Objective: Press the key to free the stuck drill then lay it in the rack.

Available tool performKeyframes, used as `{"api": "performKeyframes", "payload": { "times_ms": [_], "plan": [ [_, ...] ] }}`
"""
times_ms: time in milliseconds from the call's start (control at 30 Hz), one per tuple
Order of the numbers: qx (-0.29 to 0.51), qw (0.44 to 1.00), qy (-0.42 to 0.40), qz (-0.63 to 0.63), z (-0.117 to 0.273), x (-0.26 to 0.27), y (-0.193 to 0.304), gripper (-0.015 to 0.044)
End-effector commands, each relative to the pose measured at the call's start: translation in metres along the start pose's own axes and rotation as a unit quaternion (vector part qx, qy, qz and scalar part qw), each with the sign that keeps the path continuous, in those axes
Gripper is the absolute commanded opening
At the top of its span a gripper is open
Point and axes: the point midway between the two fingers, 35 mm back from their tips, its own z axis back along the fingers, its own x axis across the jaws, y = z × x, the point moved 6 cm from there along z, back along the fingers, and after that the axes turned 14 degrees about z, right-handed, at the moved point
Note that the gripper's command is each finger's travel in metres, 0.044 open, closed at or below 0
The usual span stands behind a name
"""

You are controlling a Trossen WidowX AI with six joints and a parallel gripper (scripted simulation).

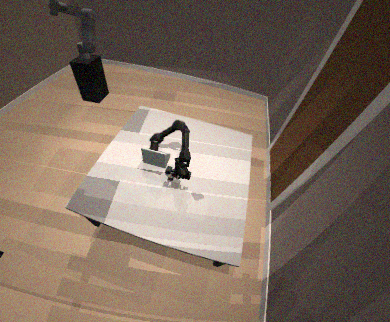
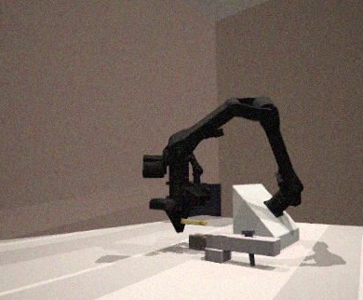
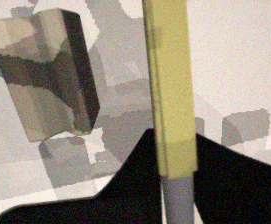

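Note:
My gripper (image 2: 180, 227) (image 3: 163, 134) is shut on the drill, a yellow bar (image 2: 194, 222) (image 3: 172, 75) with a grey round shank (image 3: 179, 197). The drill is held level in the air, its yellow end pointing towards the grey fixture (image 2: 262, 245) in the exterior view and up the frame in the wrist view. A dark upright pin (image 2: 252, 260), perhaps the key, shows above and below the fixture's bar. A brownish block (image 2: 197, 241) is at the bar's near end. I cannot tell which part is the rack.
A white sloped block (image 2: 249, 210) stands behind the fixture, near the arm's base. A grey upright panel (image 1: 155, 157) stands beside the arm in the top view. A brown and dark faceted block (image 3: 47, 75) is left of the drill in the wrist view.

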Motion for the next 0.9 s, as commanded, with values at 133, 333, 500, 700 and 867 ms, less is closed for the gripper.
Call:
{"api": "performKeyframes", "payload": {
  "times_ms": [133, 333, 500, 700, 867],
  "plan": [
    [0.003, 1.000, 0.001, 0.002, 0.000, 0.014, -0.001, 0.0000],
    [0.003, 1.000, 0.001, 0.002, -0.001, 0.024, -0.002, 0.0000],
    [0.004, 1.000, 0.001, 0.002, -0.002, 0.031, -0.002, 0.0000],
    [0.004, 1.000, 0.000, 0.001, -0.001, 0.042, -0.002, 0.0000],
    [0.004, 1.000, 0.000, 0.001, 0.000, 0.051, -0.002, 0.0000]
  ]
}}
